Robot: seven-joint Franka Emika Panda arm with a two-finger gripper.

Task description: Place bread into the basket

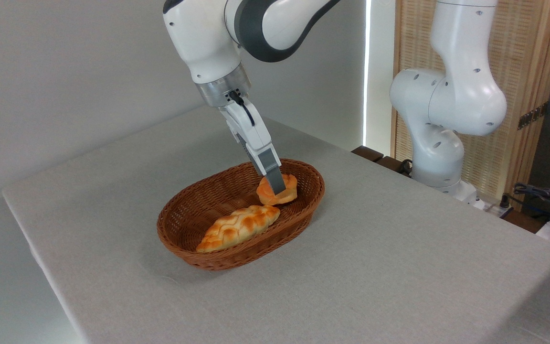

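In the fixed camera's view, the white arm is reaching down from the top of the picture and slanting toward the right, with its tool [277,187] dipping inside the basket [186,239]. The tool is letting go of the bread [285,193]: one grey finger [272,168] is lying across the front of the bun, while the other finger is hidden behind it. The bread, round and orange-golden, is sitting low in the far right end of the basket, below the rim line; whether its underside is touching the wicker floor cannot be told from here.

The basket, oval and brown, is resting on the desk [399,267], roughly at its middle, with its long axis running from near left to far right. A braided loaf [237,227], longer and paler with pointed ends, is lying inside it along the near side, stretching from the left end toward the middle. The loaf's right tip is sitting just beside the bread, close below it.

The desk is wearing a plain grey cloth. At the right, beyond the desk's far edge, a second white arm [447,143] is standing before a slatted wooden screen [533,62]
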